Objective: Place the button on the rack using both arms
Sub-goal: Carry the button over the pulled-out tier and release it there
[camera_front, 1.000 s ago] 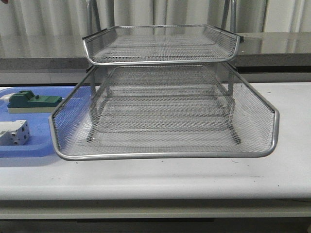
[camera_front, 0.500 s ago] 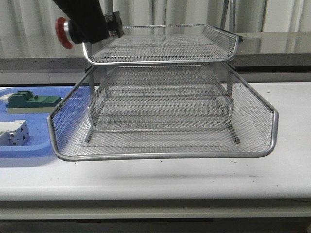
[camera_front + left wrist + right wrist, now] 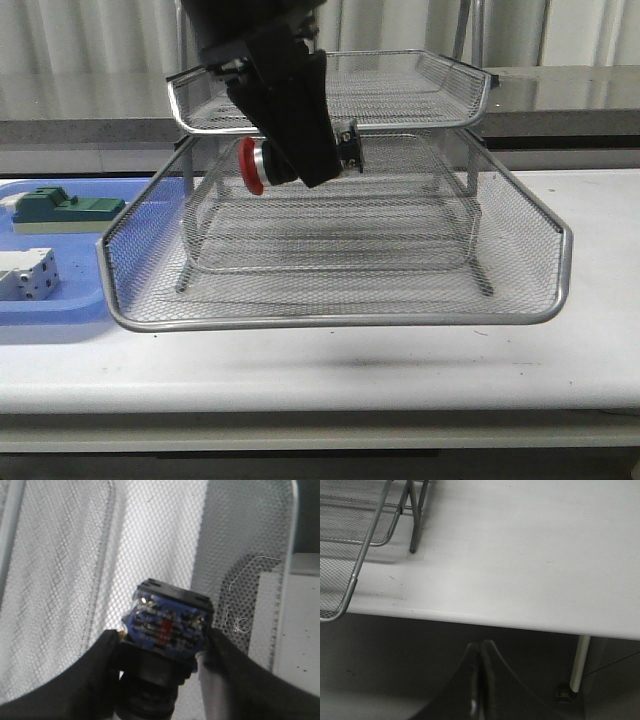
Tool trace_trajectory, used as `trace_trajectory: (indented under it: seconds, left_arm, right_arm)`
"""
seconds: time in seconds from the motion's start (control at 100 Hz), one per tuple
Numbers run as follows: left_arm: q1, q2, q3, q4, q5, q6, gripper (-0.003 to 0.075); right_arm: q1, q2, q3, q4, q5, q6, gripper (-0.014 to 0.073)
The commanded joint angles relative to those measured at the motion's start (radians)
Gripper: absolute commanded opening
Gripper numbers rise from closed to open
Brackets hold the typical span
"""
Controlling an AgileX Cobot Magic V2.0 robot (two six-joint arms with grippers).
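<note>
Left claw (image 3: 300,150) pinching button (image 3: 262,163) sideways over rack (image 3: 330,310) — likely for release into a tier; right claw (image 3: 479,680) pressed together.

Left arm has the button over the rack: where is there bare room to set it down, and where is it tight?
The left gripper holds the button above the rack's big lower tray, whose mesh floor lies bare from front rim to back legs. The top tray is bare too. The slot between the tiers is tight. The blue tray is crowded with the green block and white part.
</note>
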Motion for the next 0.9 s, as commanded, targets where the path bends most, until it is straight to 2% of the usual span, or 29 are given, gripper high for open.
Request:
trace_trajectory:
  seconds: [0.0, 0.25, 0.32, 0.45, 0.65, 0.72, 0.89]
  left_arm:
    - [-0.007, -0.031, -0.026, -0.005, -0.082, -0.008, -0.0020]
    - [-0.007, -0.009, -0.027, 0.026, -0.096, -0.008, -0.0015]
    - [-0.007, -0.009, -0.027, 0.026, -0.092, -0.008, 0.0011]
    - [-0.007, -0.009, -0.027, 0.026, -0.071, -0.008, 0.0139]
    - [-0.007, -0.009, -0.027, 0.026, -0.064, -0.008, 0.0465]
    - [-0.007, -0.009, -0.027, 0.026, -0.065, -0.008, 0.0511]
    - [-0.007, -0.009, -0.031, 0.019, -0.052, -0.010, 0.0515]
  right_arm:
    - [-0.004, 0.004, -0.033, -0.022, -0.061, -0.004, -0.0071]
    - [-0.004, 0.004, -0.033, -0.022, -0.061, -0.004, -0.0071]
    - [-0.004, 0.004, -0.033, -0.022, -0.061, -0.004, -0.0071]
    - [-0.004, 0.004, -0.033, -0.022, -0.061, -0.004, -0.0071]
    - [-0.004, 0.004, -0.033, -0.022, -0.061, -0.004, -0.0071]
    - [-0.004, 0.004, -0.033, -0.022, -0.061, -0.004, -0.0071]
    - [-0.004, 0.004, -0.033, -0.022, -0.061, -0.004, -0.0071]
